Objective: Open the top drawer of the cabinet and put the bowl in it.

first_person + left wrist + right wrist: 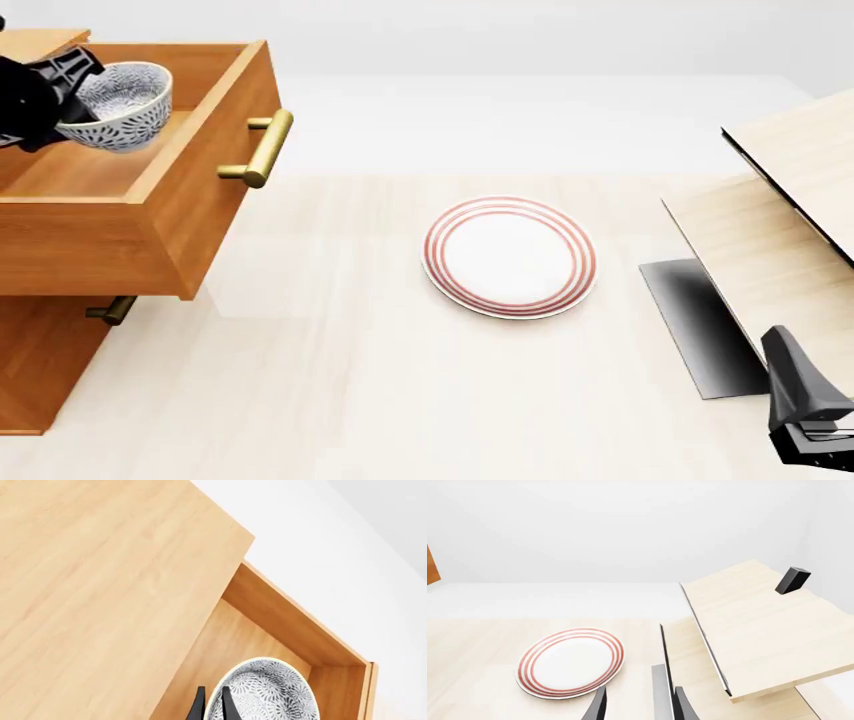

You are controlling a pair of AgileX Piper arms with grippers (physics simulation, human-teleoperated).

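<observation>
The orange-brown cabinet (40, 360) stands at the left, and its top drawer (200, 190) is pulled out, its brass handle (260, 150) pointing right. My left gripper (67, 95) is shut on the rim of the speckled bowl (127, 110) and holds it tilted over the open drawer box. In the left wrist view the fingers (199, 705) pinch the rim of the bowl (267, 692), with the drawer's inside wall (287, 620) beyond and the cabinet top (100, 580) beside it. My right gripper (790, 370) is open and empty at the front right; it also shows in the right wrist view (640, 710).
A red-ringed white plate (509, 256) lies mid-table and shows in the right wrist view (570, 661). A pale light-wood structure (787, 230) with a dark grey slab (694, 320) stands at the right, close to my right gripper. A lower drawer's handle (110, 310) sticks out under the open drawer.
</observation>
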